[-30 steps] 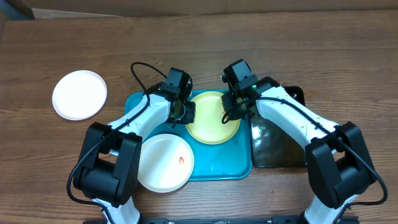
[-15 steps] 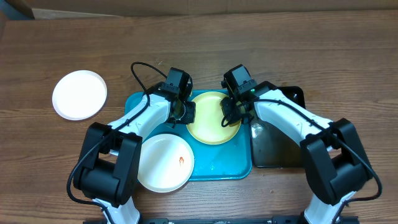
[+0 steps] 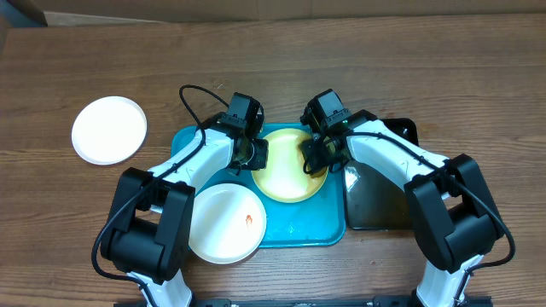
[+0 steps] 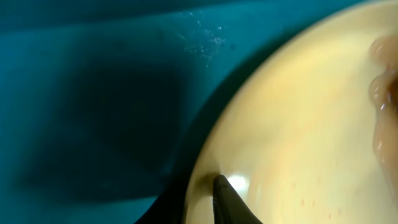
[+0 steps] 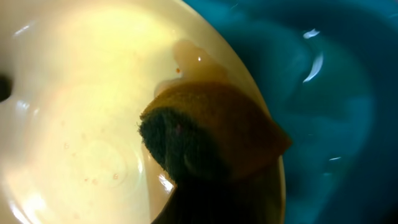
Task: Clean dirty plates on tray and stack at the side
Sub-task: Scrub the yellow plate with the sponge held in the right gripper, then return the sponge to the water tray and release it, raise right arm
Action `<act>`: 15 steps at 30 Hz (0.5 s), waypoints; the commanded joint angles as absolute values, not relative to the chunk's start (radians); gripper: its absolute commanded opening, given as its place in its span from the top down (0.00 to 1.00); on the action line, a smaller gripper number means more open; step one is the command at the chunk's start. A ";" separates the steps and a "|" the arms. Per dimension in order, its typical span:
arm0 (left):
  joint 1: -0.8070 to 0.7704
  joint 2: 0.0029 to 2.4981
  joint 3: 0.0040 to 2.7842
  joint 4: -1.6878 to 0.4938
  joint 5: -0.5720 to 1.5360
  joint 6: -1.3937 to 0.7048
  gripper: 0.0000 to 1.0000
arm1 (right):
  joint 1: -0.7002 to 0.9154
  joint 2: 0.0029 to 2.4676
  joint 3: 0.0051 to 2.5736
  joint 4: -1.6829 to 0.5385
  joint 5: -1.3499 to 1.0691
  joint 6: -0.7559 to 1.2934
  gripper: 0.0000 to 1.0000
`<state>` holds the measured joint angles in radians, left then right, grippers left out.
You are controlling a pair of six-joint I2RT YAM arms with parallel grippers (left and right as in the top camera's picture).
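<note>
The pale yellow plate [image 3: 286, 177] lies between the two end effectors. The left end effector [image 3: 256, 155] is part open at its near rim, with one dark finger [image 4: 233, 202] showing on the plate's inner face in the left wrist view. The right end effector [image 3: 314, 158] is clamped on a yellow-brown sponge [image 5: 211, 134] with a dark scouring face, pressed on the wet plate just inside the rim on its side.

Since a second ago the right end effector has slid further in over the plate, and the plate has shifted slightly toward the front. The left end effector has stayed put.

The turquoise tray [image 3: 311, 226] under both end effectors holds this plate. It also holds a white plate [image 3: 223, 223] with an orange-red smear [image 3: 249, 220], in front of the left end effector and overhanging the tray's corner. Just outboard of the right end effector a black tray [image 3: 375, 205] holds murky water. A second white plate [image 3: 108, 130] rests on the table [image 3: 478, 85], well outboard of the left end effector.
</note>
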<state>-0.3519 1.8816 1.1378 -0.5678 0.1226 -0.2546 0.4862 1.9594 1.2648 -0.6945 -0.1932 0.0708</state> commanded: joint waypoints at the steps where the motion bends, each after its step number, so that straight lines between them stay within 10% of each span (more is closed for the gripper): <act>1: -0.354 1.903 1.133 -0.566 0.127 -0.247 0.82 | 0.487 2.010 1.300 -0.742 -0.438 -0.035 0.96; 15: -0.354 1.903 1.133 -0.568 0.124 -0.247 0.81 | 0.374 1.976 1.583 -0.881 -0.631 -0.035 0.96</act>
<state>-0.3519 1.8816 1.1378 -0.5667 0.1200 -0.2546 0.4244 2.0151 1.4895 -0.8261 -0.6292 -0.0250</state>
